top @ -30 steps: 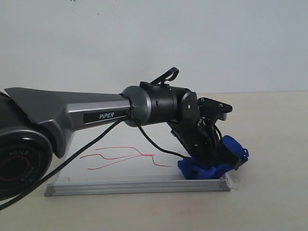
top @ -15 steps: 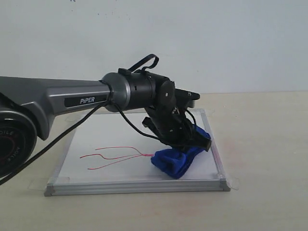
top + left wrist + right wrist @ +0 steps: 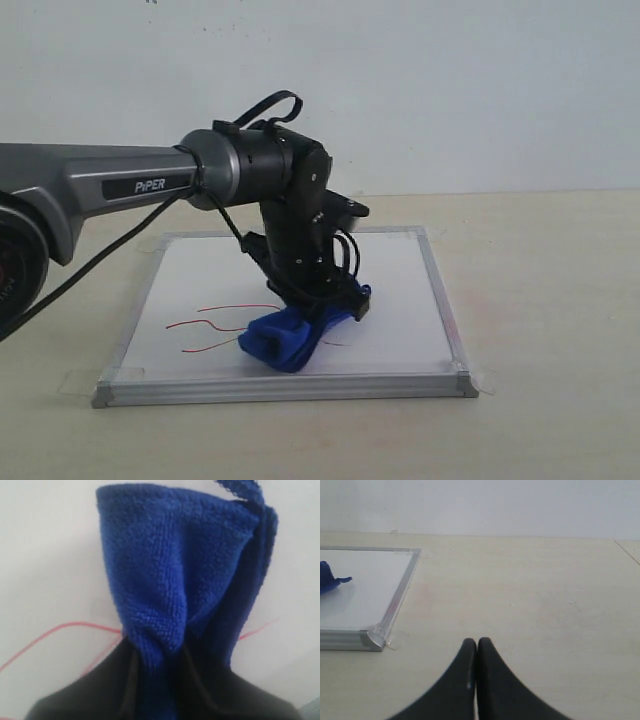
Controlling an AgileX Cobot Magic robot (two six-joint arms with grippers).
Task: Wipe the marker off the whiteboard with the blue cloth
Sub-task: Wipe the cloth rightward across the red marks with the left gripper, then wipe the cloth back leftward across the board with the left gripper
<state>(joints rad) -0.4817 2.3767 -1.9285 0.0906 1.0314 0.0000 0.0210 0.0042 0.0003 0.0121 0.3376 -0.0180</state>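
Note:
The whiteboard (image 3: 400, 300) lies flat on the table, silver-framed. Thin red marker lines (image 3: 215, 322) run across its left half. The blue cloth (image 3: 285, 340) is pressed on the board near the front edge, over the right part of the lines. My left gripper (image 3: 320, 305) is shut on the cloth; in the left wrist view the blue cloth (image 3: 175, 575) bulges out from between the dark fingers (image 3: 100, 690), with red marker (image 3: 65, 630) on both sides. My right gripper (image 3: 477, 645) is shut with nothing in it, above bare table beside the whiteboard's corner (image 3: 372, 639).
The left arm (image 3: 120, 185) reaches in from the left, its black cable hanging over the board's left side. A tan table (image 3: 550, 300) surrounds the board, with a white wall behind. Clear tape tabs (image 3: 487, 380) hold the board's corners.
My left gripper has dragged the blue cloth leftward along the board, from the front right corner to the middle. The right part of the red lines is gone or covered, except for a faint piece to the right of the cloth.

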